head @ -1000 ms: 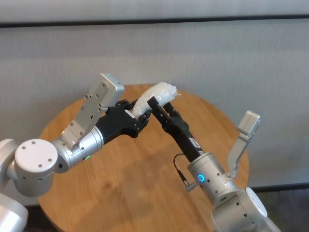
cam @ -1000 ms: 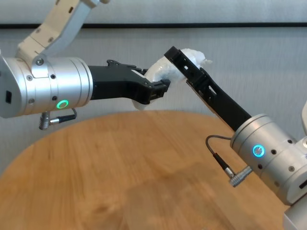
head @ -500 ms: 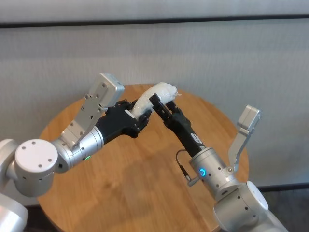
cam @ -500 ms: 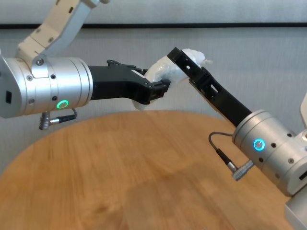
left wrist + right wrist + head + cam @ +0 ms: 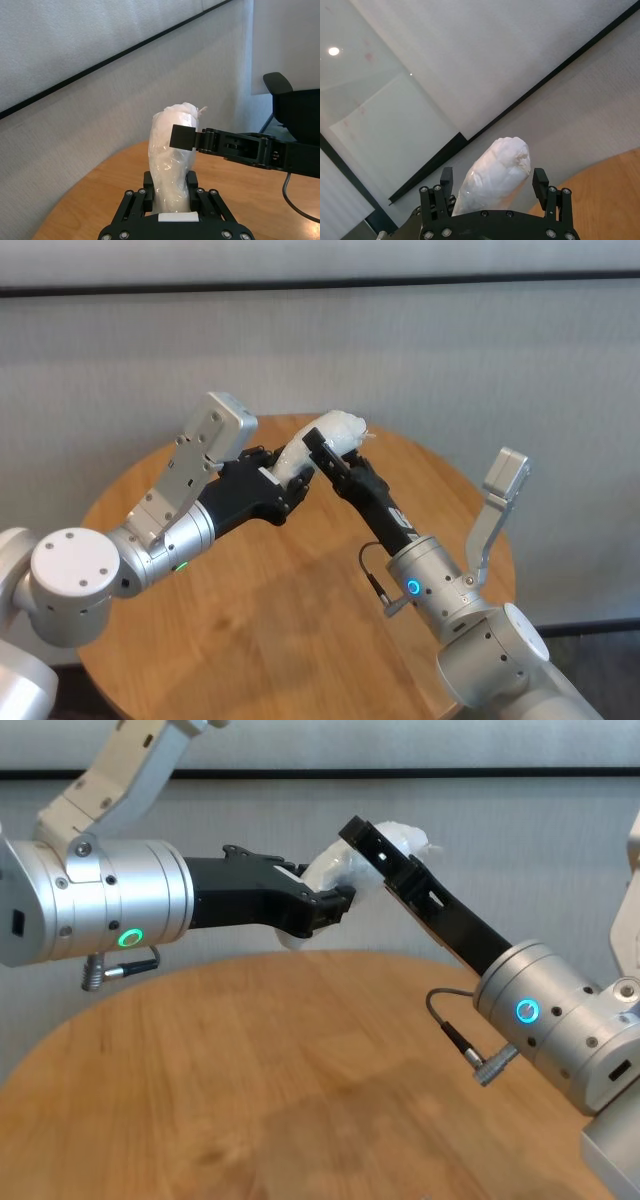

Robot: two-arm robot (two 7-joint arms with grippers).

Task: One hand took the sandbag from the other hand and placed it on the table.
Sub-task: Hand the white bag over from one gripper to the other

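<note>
The white sandbag [image 5: 338, 426] hangs above the table [image 5: 250, 610], and my left gripper [image 5: 290, 476], the one with the green ring, is shut on its lower end. In the left wrist view the sandbag [image 5: 170, 167] stands up out of the closed fingers. My right gripper [image 5: 325, 445], with the blue ring, is open and reaches up from the right. Its fingers straddle the sandbag's upper half without pressing it. The right wrist view has the sandbag [image 5: 492, 172] between the spread fingertips [image 5: 446, 176] of the right gripper [image 5: 492, 181]. From the chest, both the left gripper [image 5: 320, 905] and the right gripper [image 5: 375, 840] meet at the sandbag [image 5: 410, 835].
The round wooden table [image 5: 250, 1070] lies bare beneath both arms. A grey wall with a dark rail runs behind it. Both forearms cross above the table's middle and far half.
My right arm has pushed slightly further left, sliding its open fingers a little farther along the sandbag. The left gripper and the sandbag have stayed still.
</note>
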